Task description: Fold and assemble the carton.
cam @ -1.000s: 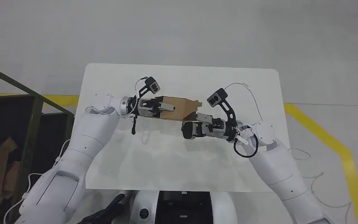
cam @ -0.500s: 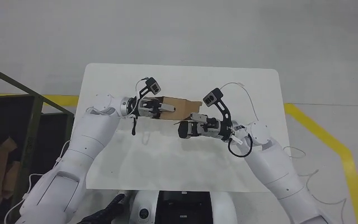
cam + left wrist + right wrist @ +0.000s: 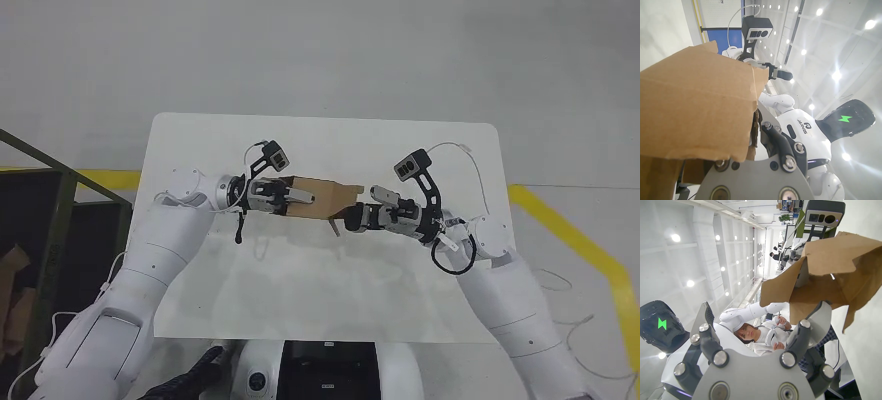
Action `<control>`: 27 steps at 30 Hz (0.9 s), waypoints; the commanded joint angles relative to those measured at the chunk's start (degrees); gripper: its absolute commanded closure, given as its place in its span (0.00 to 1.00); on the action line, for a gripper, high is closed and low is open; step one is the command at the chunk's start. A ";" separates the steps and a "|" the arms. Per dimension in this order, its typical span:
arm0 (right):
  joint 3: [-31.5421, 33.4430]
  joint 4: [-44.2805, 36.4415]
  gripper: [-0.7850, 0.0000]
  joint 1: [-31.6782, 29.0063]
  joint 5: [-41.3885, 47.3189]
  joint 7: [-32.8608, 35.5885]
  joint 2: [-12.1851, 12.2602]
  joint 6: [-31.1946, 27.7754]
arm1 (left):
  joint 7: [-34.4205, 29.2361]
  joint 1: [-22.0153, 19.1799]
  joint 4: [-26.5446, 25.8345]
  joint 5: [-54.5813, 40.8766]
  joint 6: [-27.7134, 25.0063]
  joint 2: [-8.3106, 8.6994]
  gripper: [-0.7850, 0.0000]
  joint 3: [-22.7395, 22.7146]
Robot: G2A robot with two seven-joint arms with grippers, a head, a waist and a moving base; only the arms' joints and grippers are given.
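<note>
A brown carton [image 3: 318, 192] hangs in the air above the middle of the white table [image 3: 300, 290]. My left gripper [image 3: 288, 195] is shut on the carton's left end. One black finger [image 3: 779, 139] shows beside the carton's wall [image 3: 696, 106] in the left wrist view; the other is hidden behind cardboard. My right gripper [image 3: 352, 218] stands open at the carton's right end, where loose flaps [image 3: 829, 275] stick out unfolded. One of its fingers [image 3: 821, 313] lies against the underside of a flap; the other finger [image 3: 706, 313] is well apart from the carton.
A green metal rack [image 3: 40, 200] stands off the table's left side. A yellow line [image 3: 570, 230] runs on the floor to the right. Bare tabletop lies under and in front of both arms.
The right gripper first pushed left under the carton's right end, then drew back to the right and slightly away from me. The left gripper and carton hardly moved.
</note>
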 commanded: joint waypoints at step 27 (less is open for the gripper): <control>-3.11 10.85 0.00 9.55 -0.71 1.25 -1.97 -6.54 | -0.43 0.30 -1.38 -0.56 2.16 -0.13 1.00 2.87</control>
